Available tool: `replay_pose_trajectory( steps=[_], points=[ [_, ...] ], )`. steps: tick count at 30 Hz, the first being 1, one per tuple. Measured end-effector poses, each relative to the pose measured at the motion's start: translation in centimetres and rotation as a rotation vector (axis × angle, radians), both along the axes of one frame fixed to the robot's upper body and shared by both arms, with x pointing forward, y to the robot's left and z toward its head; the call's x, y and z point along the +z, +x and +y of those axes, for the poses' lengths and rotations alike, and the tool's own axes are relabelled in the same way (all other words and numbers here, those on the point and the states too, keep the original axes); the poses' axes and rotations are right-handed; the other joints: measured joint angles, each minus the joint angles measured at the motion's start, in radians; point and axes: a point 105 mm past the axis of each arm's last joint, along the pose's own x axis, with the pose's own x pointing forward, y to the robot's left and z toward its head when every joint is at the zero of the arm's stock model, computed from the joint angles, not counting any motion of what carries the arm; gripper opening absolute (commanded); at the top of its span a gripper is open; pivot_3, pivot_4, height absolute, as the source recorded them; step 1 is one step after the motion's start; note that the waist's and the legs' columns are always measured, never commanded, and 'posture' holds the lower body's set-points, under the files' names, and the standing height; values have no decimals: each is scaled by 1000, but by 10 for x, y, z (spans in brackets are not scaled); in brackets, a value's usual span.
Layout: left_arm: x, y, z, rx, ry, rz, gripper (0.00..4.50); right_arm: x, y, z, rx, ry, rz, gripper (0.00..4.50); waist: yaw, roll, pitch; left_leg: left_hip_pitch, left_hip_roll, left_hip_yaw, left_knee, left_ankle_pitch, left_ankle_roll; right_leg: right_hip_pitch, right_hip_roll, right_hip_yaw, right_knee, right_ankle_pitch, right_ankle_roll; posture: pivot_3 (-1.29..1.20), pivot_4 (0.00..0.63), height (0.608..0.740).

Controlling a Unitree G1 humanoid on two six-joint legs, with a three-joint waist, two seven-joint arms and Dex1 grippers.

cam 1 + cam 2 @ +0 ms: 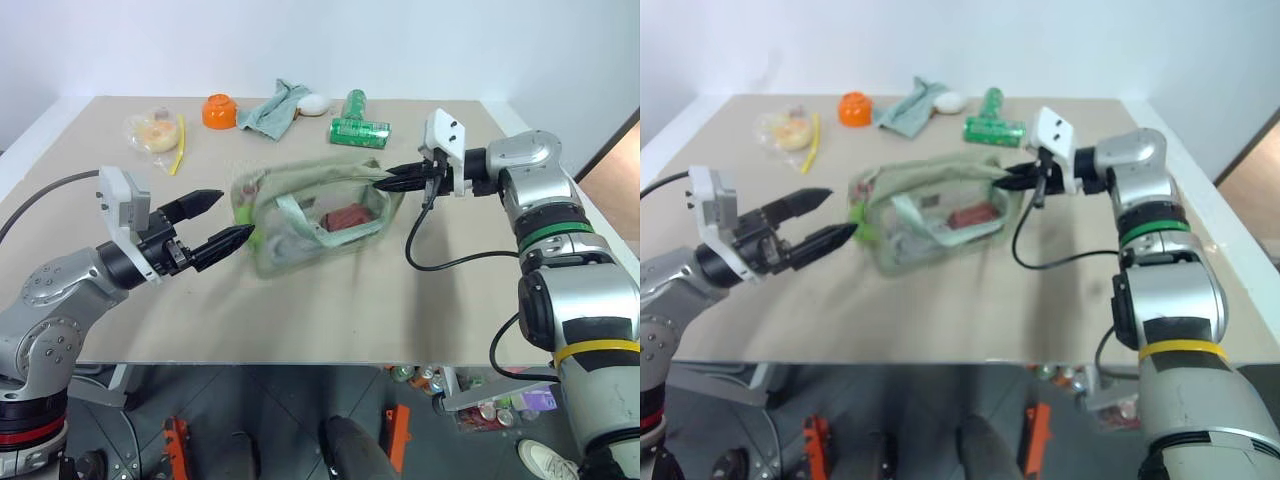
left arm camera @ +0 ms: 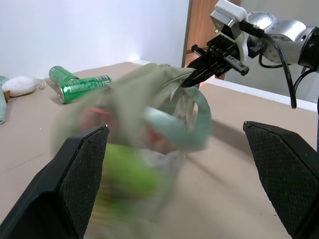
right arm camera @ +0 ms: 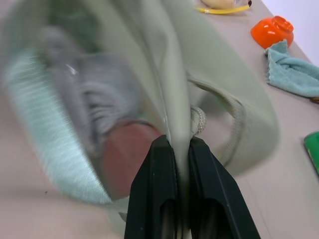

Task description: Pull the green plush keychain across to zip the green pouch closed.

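I see my right gripper (image 3: pixel 178 149) pinching the green pouch (image 1: pixel 315 215) top edge; my left gripper (image 1: pixel 218 220) stands wide, just beside the green plush keychain (image 1: pixel 255 238).

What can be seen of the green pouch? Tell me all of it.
The green pouch is a boxy bag of pale sage-green fabric with clear plastic sides and sage strap handles. It sits mid-table, its top gaping open, with a reddish item and pale things showing inside. The right tool is shut on the fabric at the pouch's right top edge. The green plush keychain hangs at its left end, where the open left tool hovers without gripping it.
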Motion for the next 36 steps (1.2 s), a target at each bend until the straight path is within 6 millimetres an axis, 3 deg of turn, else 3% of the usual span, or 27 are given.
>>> replay_pose_trajectory(
  steps=[7,17,23,36],
  points=[
    [9,10,6,13,15,-38,4500,21,-26,7,77,6,81,21,1,1,1,0,0,-2,-1,0,0,-1,1,-2,0,0,0,0,150,740],
    [12,18,9,13,30,-72,4500,10,-61,34,147,17,78,21,4,1,1,-2,0,-2,0,0,0,-1,1,-2,0,-3,4,0,150,740],
    [12,20,10,13,41,-82,4500,-2,-64,31,82,25,135,21,5,1,1,-2,0,-2,1,0,0,-1,0,-2,0,-3,5,0,150,740],
    [12,19,12,33,38,-83,4500,13,-64,14,-75,5,82,21,5,1,1,-2,0,-2,0,0,0,-1,1,-1,0,-3,5,0,150,740]
  ],
)
